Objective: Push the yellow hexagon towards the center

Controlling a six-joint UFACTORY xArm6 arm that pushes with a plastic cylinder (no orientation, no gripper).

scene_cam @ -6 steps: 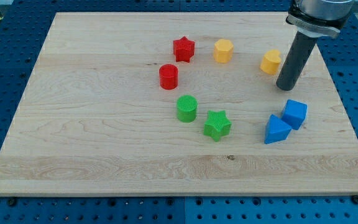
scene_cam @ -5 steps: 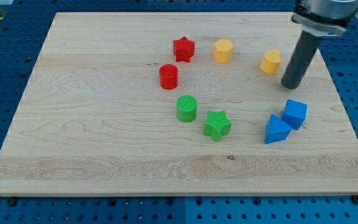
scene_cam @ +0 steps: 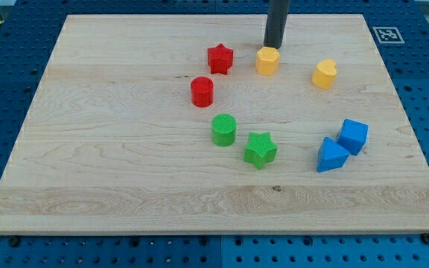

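The yellow hexagon (scene_cam: pixel 267 60) sits on the wooden board (scene_cam: pixel 110 149) at the upper middle, right of the red star (scene_cam: pixel 220 59). My tip (scene_cam: pixel 273 46) stands just above the hexagon's top edge, touching or almost touching it. A second yellow block, heart-like in shape (scene_cam: pixel 323 74), lies further right.
A red cylinder (scene_cam: pixel 202 91) lies below the red star. A green cylinder (scene_cam: pixel 224 129) and a green star (scene_cam: pixel 260 150) sit near the board's middle. A blue cube (scene_cam: pixel 353 136) and a blue triangular block (scene_cam: pixel 331 155) lie at the right.
My tip has moved from beside the right yellow block, up and to the left, to just above the yellow hexagon. No block has moved.
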